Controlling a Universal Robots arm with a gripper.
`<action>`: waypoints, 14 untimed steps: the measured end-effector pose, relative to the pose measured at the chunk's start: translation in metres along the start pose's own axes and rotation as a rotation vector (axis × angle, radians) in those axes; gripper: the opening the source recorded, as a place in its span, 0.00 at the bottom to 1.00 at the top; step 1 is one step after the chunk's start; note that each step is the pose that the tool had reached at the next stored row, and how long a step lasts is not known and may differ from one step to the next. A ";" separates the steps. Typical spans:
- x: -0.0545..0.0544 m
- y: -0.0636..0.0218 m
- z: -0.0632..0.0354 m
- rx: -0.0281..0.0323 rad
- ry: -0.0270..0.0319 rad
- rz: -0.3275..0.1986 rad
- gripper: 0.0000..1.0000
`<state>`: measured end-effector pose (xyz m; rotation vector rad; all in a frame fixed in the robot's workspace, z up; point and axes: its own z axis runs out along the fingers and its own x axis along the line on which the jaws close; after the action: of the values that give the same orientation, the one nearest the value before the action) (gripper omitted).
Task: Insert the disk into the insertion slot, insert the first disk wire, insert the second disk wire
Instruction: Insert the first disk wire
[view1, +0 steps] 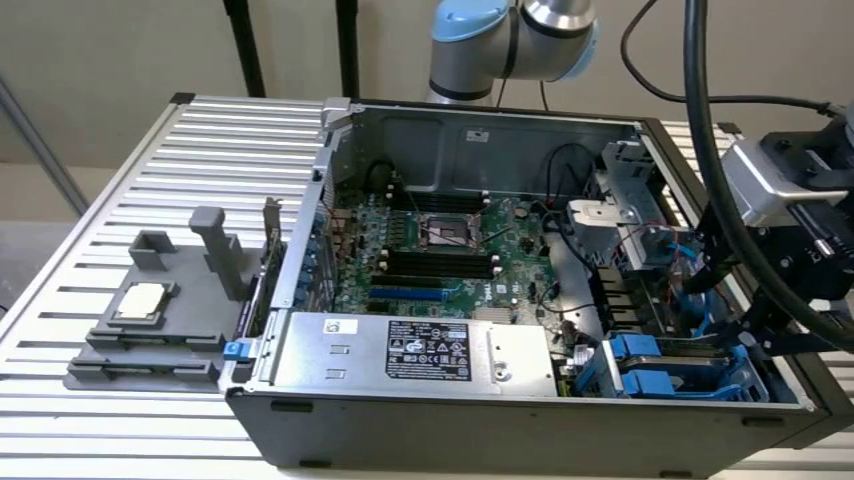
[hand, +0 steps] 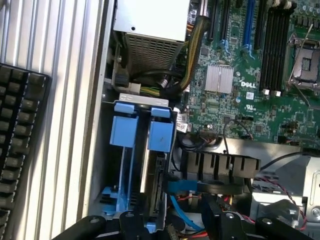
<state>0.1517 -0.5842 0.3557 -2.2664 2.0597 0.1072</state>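
Blue-framed disk (hand: 160, 150) seems seated in the slot (hand: 142, 160), though its rear edge is dim. Hand (hand: 170, 221) hangs wide just above it, gripping nothing. One finger could snag the loose blue wire (hand: 179, 186) alongside, dragging it askew.

My arm (view1: 514, 45) has rounded silver-grey joints with pale blue caps. Thick black cables (view1: 695, 110) run down to a light grey, boxy wrist housing (view1: 781, 180). My gripper (hand: 175, 227) is matt black, with chunky angular fingers (hand: 223, 222)
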 end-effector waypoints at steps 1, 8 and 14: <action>0.005 0.0004 -0.0004 -0.0015 -0.0003 0.000 0.55; 0.025 -0.0026 -0.0013 -0.0162 -0.0038 0.002 0.55; 0.026 -0.0068 0.0001 -0.0144 -0.0400 -0.008 0.55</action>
<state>0.1610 -0.6094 0.3529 -2.2615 2.0367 0.1659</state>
